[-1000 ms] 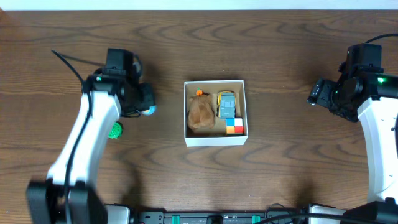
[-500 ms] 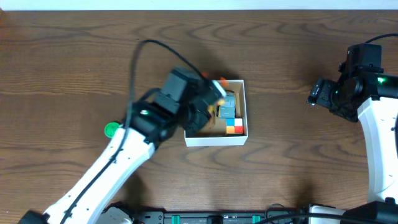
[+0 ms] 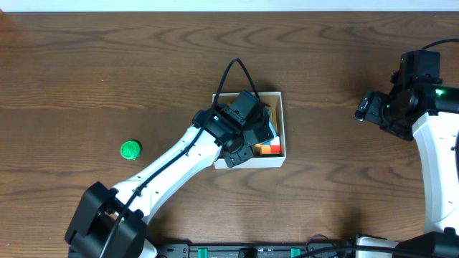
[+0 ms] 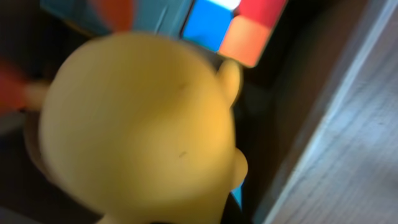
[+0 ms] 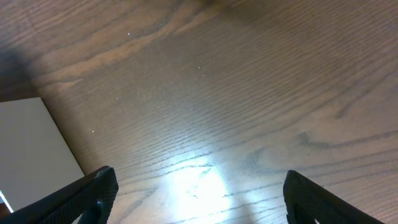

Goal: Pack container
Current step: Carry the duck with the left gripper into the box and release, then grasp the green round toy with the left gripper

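Note:
The container (image 3: 258, 162), a small white-walled box, sits mid-table. My left gripper (image 3: 251, 137) hangs over its inside and hides most of the contents. In the left wrist view a round yellow toy (image 4: 137, 124) fills the frame right at the jaws, blurred, with a multicoloured cube (image 4: 230, 25) beyond it and the container wall (image 4: 317, 118) on the right. The jaws themselves are hidden behind the toy. The cube (image 3: 271, 148) also shows in the box's right front corner. My right gripper (image 5: 199, 193) is open and empty over bare wood, far right of the box (image 3: 369, 107).
A small green disc (image 3: 130, 149) lies on the table left of the container. The left arm stretches diagonally from the front left up to the box. A white surface (image 5: 31, 149) shows at the left edge of the right wrist view.
My left arm has swung from the left side of the table, near the green disc, rightward to over the container, carrying a toy. The right arm has not moved.

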Controlling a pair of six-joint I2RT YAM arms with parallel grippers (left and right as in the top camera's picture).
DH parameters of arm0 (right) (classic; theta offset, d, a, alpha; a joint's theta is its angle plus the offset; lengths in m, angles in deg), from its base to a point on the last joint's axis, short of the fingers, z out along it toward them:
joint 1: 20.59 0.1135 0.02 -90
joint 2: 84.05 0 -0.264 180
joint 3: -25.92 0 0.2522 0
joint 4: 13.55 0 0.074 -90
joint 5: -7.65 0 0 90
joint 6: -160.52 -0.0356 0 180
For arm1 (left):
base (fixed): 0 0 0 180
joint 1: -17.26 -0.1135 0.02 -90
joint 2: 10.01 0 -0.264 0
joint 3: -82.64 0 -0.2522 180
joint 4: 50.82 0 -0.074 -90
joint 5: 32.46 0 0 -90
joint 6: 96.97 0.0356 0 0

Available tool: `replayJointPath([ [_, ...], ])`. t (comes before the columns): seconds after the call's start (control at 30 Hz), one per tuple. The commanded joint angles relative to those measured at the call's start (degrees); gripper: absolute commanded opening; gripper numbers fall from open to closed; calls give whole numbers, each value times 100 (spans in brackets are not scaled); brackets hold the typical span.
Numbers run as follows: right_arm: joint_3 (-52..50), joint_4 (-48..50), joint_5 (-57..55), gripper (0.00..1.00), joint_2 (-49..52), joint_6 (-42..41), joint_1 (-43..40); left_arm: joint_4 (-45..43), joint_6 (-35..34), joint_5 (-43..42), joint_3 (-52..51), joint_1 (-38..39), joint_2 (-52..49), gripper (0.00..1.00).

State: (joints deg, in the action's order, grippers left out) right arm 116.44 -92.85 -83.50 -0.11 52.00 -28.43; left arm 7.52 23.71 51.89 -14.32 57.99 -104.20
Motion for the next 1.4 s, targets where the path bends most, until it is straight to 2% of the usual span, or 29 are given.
replayJointPath([
  [0.0, -37, -7, 11, 87, 7, 105, -35, 0, 83, 457, 109, 7, -24, 12],
  [0.07, -37, -7, 11, 87, 7, 105, -35, 13, 83, 555, 109, 7, -22, 24],
  [0.13, -37, -7, 11, 87, 7, 105, -35, 35, 81, 573, 109, 7, -22, 31],
  [0.17, -37, -7, 11, 87, 7, 105, -35, 39, 79, 573, 109, 7, -22, 40],
  [0.23, -37, -7, 11, 87, 7, 105, -35, 57, 81, 573, 109, 7, -22, 44],
  [0.37, -37, -7, 11, 87, 7, 107, -35, 153, 79, 573, 109, 7, -22, 61],
  [0.5, -37, -4, 9, 88, 7, 107, -35, 229, 79, 575, 109, 7, -4, 66],
  [0.53, -37, -4, 9, 87, 7, 107, -35, 236, 79, 575, 109, 7, 7, 74],
  [0.57, -37, -4, 9, 88, 7, 107, -35, 247, 79, 575, 109, 7, 24, 78],
  [0.87, -37, 13, -11, 88, 7, 149, -35, 256, 9, 866, 109, -9, 385, 79],
  [1.03, -37, 17, -13, 87, 7, 149, -35, 275, -374, 1222, 109, -201, 953, 79],
  [1.2, -37, 15, -11, 88, 7, 192, -35, 490, -1432, 1429, 109, -957, 1812, 84],
  [1.3, -37, 15, -11, 88, 7, 192, -35, 734, -2433, 1427, 109, -1856, 2236, 99],
  [1.37, -37, 15, -11, 88, 7, 192, -35, 914, -2968, 1412, 109, -2544, 2358, 98],
])
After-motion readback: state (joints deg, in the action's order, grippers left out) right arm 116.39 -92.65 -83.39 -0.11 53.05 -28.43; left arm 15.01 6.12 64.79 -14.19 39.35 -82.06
